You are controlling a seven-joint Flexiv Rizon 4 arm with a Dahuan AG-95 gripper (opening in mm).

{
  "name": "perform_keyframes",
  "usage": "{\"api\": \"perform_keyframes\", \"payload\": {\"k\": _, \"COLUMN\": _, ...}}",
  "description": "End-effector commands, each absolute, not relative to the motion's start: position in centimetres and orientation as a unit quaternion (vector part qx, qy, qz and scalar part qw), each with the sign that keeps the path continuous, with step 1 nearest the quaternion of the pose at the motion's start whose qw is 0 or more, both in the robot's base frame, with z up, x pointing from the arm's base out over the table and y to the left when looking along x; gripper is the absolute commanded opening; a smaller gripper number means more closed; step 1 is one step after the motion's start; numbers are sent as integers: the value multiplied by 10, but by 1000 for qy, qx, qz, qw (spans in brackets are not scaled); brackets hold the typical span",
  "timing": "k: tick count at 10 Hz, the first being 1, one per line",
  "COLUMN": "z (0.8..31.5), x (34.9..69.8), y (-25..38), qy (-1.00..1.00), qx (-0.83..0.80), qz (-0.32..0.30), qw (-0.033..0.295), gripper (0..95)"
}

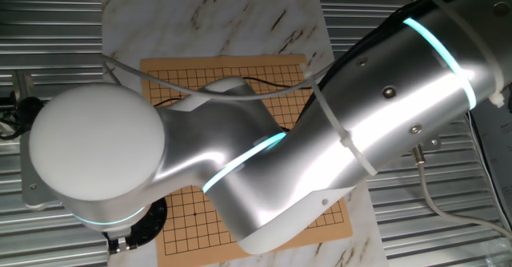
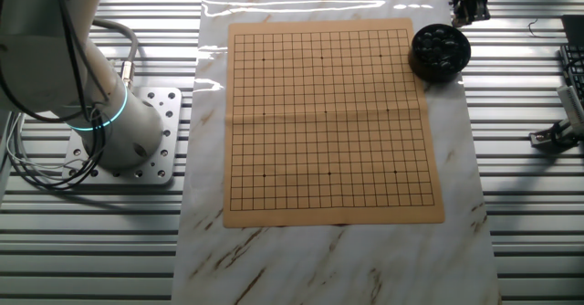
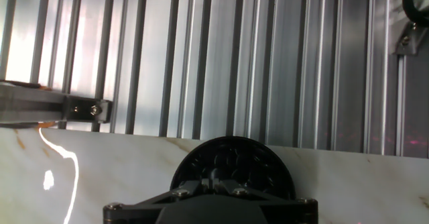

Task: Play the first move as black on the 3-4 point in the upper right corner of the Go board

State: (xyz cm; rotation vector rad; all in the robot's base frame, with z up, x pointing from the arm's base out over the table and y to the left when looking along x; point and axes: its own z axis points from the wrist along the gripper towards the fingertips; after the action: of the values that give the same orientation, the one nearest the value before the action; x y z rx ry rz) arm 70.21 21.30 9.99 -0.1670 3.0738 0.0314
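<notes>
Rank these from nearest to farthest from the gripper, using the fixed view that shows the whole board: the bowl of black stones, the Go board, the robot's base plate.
1. Bowl of black stones: directly below the gripper, top right.
2. Go board: centre, left of the bowl.
3. Base plate: far left.

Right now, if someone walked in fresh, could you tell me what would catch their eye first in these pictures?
Probably the big silver arm with its glowing cyan rings, which fills one fixed view and hides much of the Go board. From the other side the board lies bare on the marble table, no stone played. At its far right corner sits the round black bowl of stones, the pincer just above it.
</notes>
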Motion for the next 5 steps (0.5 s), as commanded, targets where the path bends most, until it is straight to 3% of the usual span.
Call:
{"api": "perform_keyframes", "payload": {"k": 1, "z": 99, "x": 703, "y": 213, "qy": 998, "qx": -57, "qz": 11, "qw": 32, "gripper": 0}}
{"api": "perform_keyframes", "payload": {"k": 3, "z": 98, "x": 704, "y": 214, "qy": 998, "qx": -60, "qz": 11, "qw": 30, "gripper": 0}}
{"api": "perform_keyframes", "payload": {"k": 4, "z": 96, "x": 704, "y": 214, "qy": 998, "qx": -62, "qz": 11, "qw": 30, "gripper": 190}}
{"api": "perform_keyframes", "payload": {"k": 5, "z": 95, "x": 705, "y": 213, "qy": 997, "qx": -65, "qz": 12, "qw": 31, "gripper": 190}}
